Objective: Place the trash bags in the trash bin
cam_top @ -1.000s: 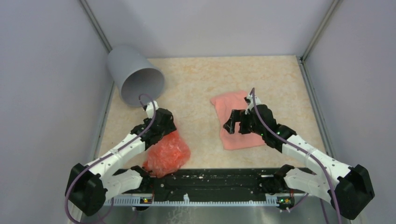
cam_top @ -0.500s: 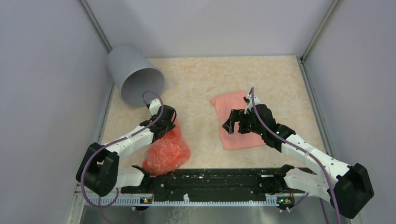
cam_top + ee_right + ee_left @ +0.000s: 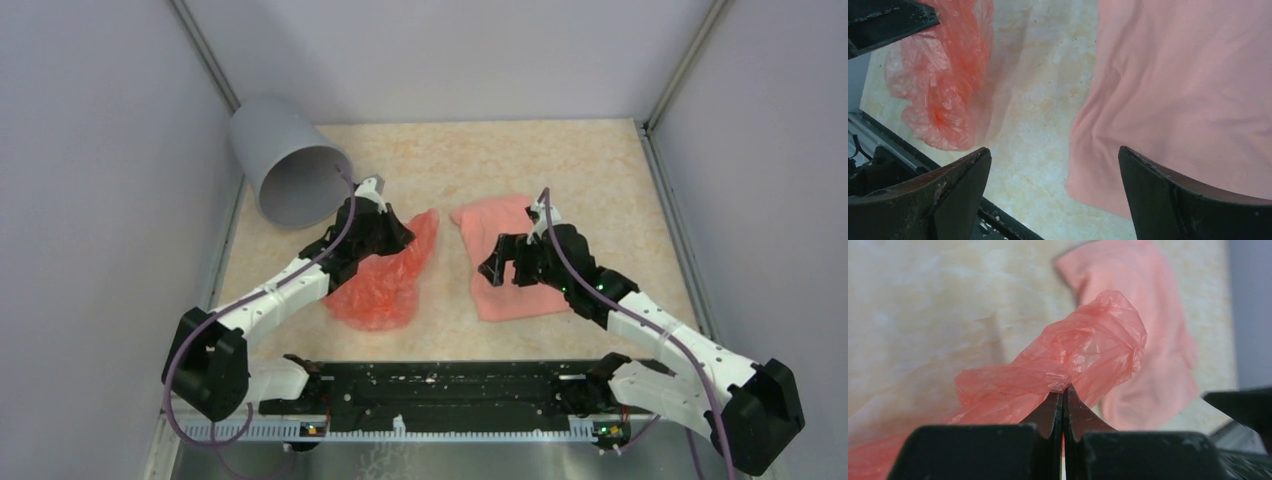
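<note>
Pinching the orange-red bag (image 3: pixel 1088 347), the left pincer (image 3: pixel 1063 396) hangs near the bin (image 3: pixel 290 165).

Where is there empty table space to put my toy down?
The biggest bare patch is the far strip of the beige table, right of the tipped grey plastic bin. Another lies between the flat salmon-pink cloth and the right wall. Crowded: the thin gap between that cloth and the crinkly orange-red bag, pinched by the left hand.

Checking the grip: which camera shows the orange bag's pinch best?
Left wrist: the left gripper is shut on a fold of the orange bag. Top view: the arm hides it; right wrist: only loose film.
</note>
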Controlling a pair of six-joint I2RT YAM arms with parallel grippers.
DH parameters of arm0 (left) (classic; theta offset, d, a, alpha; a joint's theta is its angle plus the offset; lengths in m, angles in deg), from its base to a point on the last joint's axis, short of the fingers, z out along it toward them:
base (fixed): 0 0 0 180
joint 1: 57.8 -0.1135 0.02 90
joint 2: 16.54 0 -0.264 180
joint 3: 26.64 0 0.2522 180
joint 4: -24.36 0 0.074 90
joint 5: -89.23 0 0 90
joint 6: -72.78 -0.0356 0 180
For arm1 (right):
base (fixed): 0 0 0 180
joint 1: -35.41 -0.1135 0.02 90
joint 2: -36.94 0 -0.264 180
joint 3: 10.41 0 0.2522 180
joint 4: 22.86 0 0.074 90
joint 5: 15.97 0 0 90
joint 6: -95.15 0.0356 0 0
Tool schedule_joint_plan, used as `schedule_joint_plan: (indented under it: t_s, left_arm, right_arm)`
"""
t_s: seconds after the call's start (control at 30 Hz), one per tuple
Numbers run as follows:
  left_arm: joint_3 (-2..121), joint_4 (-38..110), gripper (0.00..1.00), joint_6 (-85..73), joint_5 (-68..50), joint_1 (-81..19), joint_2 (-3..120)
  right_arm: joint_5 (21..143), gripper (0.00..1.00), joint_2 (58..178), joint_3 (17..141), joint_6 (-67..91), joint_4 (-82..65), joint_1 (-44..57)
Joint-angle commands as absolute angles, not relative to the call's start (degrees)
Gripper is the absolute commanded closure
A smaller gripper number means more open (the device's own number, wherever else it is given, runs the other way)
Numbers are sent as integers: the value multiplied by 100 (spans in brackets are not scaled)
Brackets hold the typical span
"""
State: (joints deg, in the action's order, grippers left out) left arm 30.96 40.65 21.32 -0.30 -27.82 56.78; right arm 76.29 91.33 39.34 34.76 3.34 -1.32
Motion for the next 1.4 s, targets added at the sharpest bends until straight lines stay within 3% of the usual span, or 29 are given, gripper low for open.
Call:
schedule_joint_plan:
  t_s: [0.0, 0.43, 0.77, 0.97, 1.07, 1.17, 1.37]
  left_arm:
    - [3548, 3329, 100, 1908, -1525, -2641, 5364]
    - [3686, 3305, 100, 2009, -2303, -2552, 5254]
    - [3680, 3276, 100, 1945, -2437, -2408, 5533]
    - [3666, 3535, 100, 1752, -2329, -2378, 5421]
    - [3673, 3768, 100, 1595, -2081, -2381, 5217]
    - [3686, 3931, 100, 1518, -1884, -2395, 5042]
    - [3841, 3916, 100, 1479, -2047, -2396, 4936]
  right_arm:
    - [7743, 1, 8891, 4329, 3407, 277, -168]
    - [8573, 6, 8554, 4852, 3558, -303, -199]
    - [7535, 19, 9839, 5631, 3554, -132, -865]
    - [6448, 48, 10399, 5873, 3738, 371, -889]
    - [6095, 70, 10347, 5757, 3750, 583, -870]
    - [5976, 98, 10106, 5528, 3763, 662, -772]
    - [6083, 100, 9599, 5366, 3708, 684, -548]
